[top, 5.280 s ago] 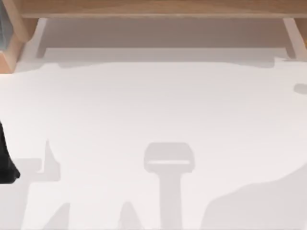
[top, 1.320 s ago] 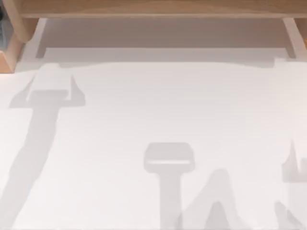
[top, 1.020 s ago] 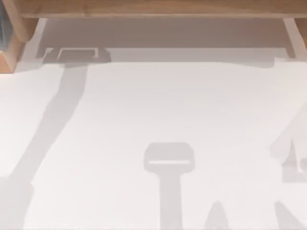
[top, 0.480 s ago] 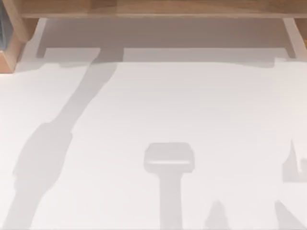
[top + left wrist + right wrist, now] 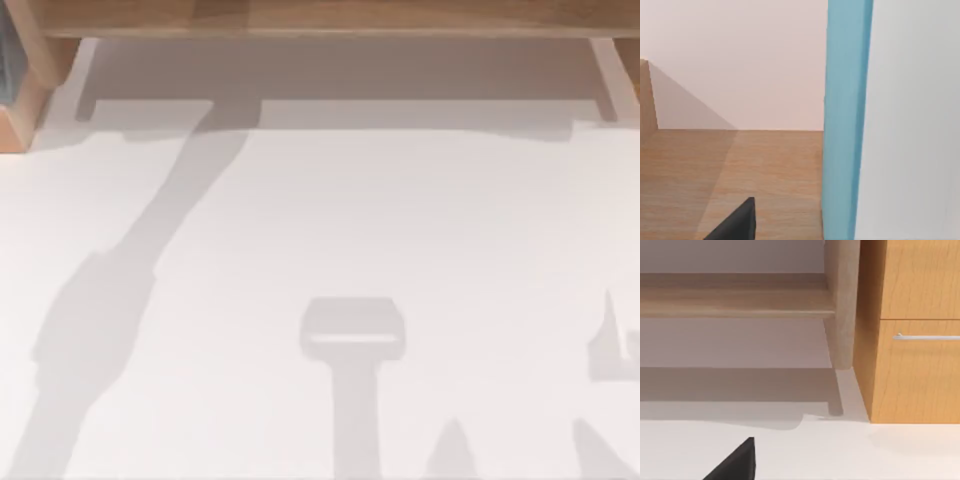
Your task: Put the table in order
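Your left gripper [image 5: 737, 222] shows as a dark wedge at the edge of the left wrist view, and you cannot tell from it whether the gripper is spread or pressed together. It hangs over a wooden board [image 5: 740, 170] with a pale wall [image 5: 735, 60] behind it. Just beside it stands an upright blue panel [image 5: 845, 120], with a broad white surface [image 5: 915, 120] touching the panel's far side.

Your right gripper [image 5: 737, 462] shows the same way, a dark wedge low over the table [image 5: 840, 450]; here too you cannot tell its state. Ahead of it you see a wooden shelf [image 5: 735, 302] raised above the tabletop on a pale post [image 5: 842, 315], and just beside that post a wooden cabinet [image 5: 910, 340] with a slim metal handle [image 5: 927, 337].

From above, the table [image 5: 400, 220] is the large white surface spread across the view. The wooden shelf [image 5: 320, 15] runs along its far edge. Grey shadows [image 5: 120, 290] lie across the tabletop on the left side, in the middle and on the right.
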